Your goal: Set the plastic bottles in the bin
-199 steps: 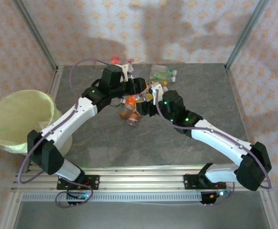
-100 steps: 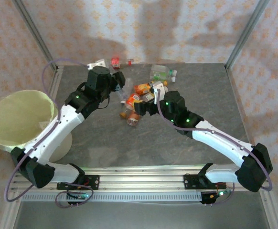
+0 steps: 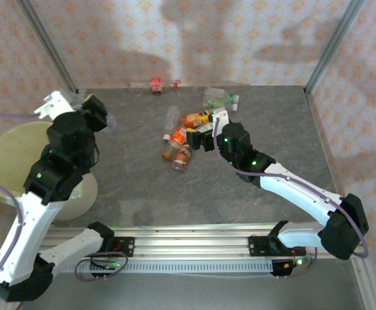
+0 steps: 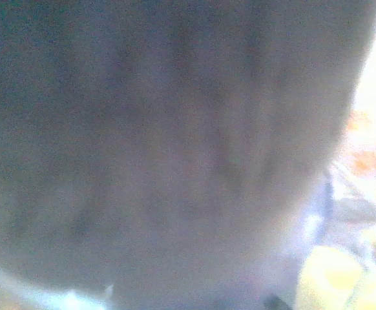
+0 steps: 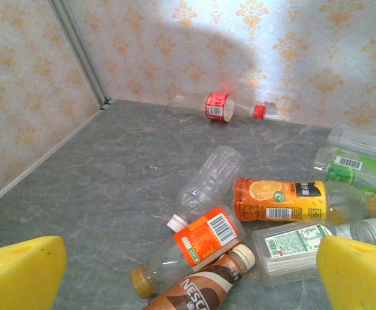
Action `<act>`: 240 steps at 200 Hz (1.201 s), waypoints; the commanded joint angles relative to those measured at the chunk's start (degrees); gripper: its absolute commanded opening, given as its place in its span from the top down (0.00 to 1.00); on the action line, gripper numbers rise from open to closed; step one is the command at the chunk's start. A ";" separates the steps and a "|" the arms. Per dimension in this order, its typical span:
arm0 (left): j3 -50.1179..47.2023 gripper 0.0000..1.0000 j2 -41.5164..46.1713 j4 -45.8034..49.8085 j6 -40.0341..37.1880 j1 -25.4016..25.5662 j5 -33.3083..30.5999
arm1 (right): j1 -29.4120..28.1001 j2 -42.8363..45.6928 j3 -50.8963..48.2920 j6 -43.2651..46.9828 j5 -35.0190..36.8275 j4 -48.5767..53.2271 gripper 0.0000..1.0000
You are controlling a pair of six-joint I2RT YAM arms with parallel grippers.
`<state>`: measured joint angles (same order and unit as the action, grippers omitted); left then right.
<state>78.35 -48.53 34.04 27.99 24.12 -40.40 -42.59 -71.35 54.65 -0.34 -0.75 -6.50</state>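
Bottles [image 5: 278,200] clustered on table [image 3: 136,187], bin [image 3: 7,158] at its left edge. Right gripper [image 5: 189,278] wide open, facing them. Left gripper [image 3: 97,115] near bin; grip state can't tell.

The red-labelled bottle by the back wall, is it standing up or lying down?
Lying down: the red-labelled bottle rests on its side on the table, its red cap pointing right.

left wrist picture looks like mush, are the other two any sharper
Left wrist: heavy blur, a grey smear, nothing identifiable. Right wrist: sharp, the orange juice bottle shows crisp print. Top external: clear, soft shadows on the back wall.
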 commanded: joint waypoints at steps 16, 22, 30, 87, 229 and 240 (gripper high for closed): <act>-4.73 0.40 3.69 4.03 -1.38 -3.57 -18.34 | 0.22 -1.09 2.62 -2.44 1.96 0.00 0.00; -4.95 0.40 3.64 4.69 -1.36 -4.76 -19.79 | 0.22 -1.28 2.69 -2.54 1.77 0.02 0.00; -4.91 0.40 3.24 5.58 -1.42 -6.73 -20.87 | 0.27 -1.48 2.90 -2.49 1.55 0.09 0.00; -2.40 0.41 -2.07 10.55 -0.30 -29.81 -6.64 | 0.38 -1.73 3.72 -2.47 2.15 1.40 0.00; 0.50 0.34 -14.75 17.46 2.25 -57.39 40.16 | 0.44 -3.04 3.98 -4.73 0.97 1.18 0.00; 0.23 0.32 -15.67 17.61 2.33 -57.35 40.40 | 0.49 -3.26 3.71 -4.95 1.21 1.24 0.00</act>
<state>78.04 -63.00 50.26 28.93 -32.77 -4.29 -42.33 -73.97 57.45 -3.88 0.23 -4.38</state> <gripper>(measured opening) 0.660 0.999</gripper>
